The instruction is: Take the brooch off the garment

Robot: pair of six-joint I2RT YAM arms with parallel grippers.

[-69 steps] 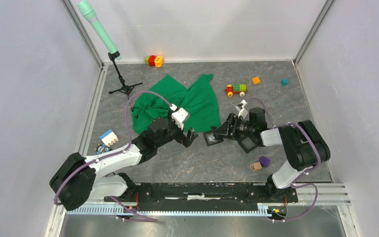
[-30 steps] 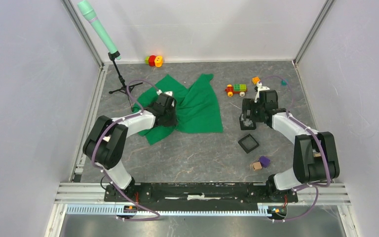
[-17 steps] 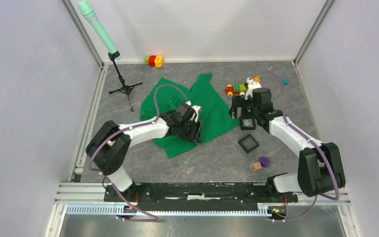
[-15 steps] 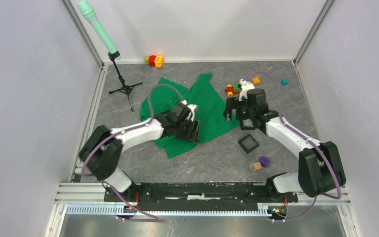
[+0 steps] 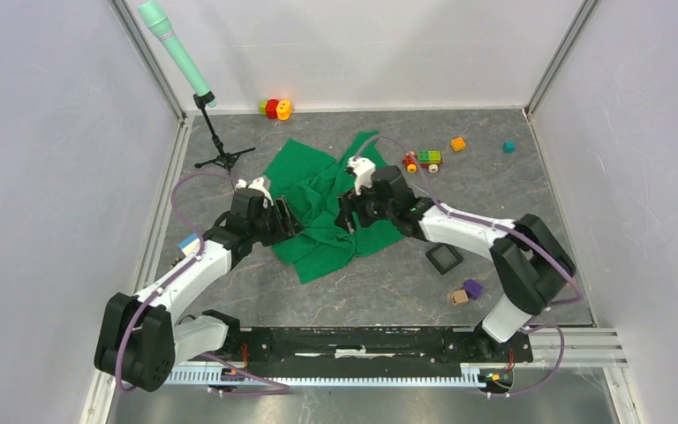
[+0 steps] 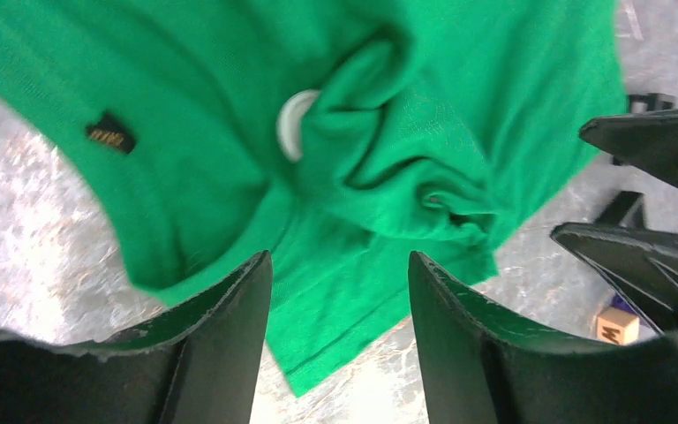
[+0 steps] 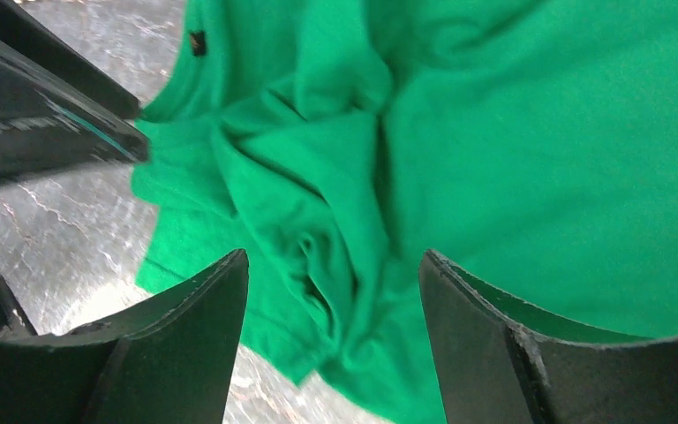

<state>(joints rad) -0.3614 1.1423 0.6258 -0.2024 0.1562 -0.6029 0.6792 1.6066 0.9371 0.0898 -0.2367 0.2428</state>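
The left gripper (image 5: 284, 221) stands with its jaws moderately apart at the 9 o'clock edge of the garment (image 5: 322, 181). In its wrist view (image 6: 337, 265) the gap holds nothing, and only green folds lie beyond it. The right gripper (image 5: 344, 214) is over the middle of the cloth with its jaws spread wide. Its wrist view (image 7: 334, 261) shows a bunched ridge of fabric between the fingers. I cannot tell whether either finger touches the cloth.

The brooch (image 6: 110, 134) looks like a tiny dark piece with gold glints, fixed to the garment. It lies at 10 o'clock from the left gripper's gap, well apart from both fingers. A pale round disc (image 6: 291, 124) sits half under a fold at 12 o'clock.

Counted on the table:
- one garment and one brooch
- two black square frames (image 5: 444, 258), one at 4 o'clock from the cloth, the other mostly hidden under the right arm
- one purple cube (image 5: 473, 288) just beside one tan cube (image 5: 458, 298)
- one toy brick train (image 5: 424, 160) and one orange brick (image 5: 458, 143), both at 2 o'clock
- one teal cube (image 5: 509, 147)
- one red-and-yellow toy (image 5: 274, 109) at 12 o'clock
- one tripod stand (image 5: 221, 150) holding a mint-green tube (image 5: 175, 49)
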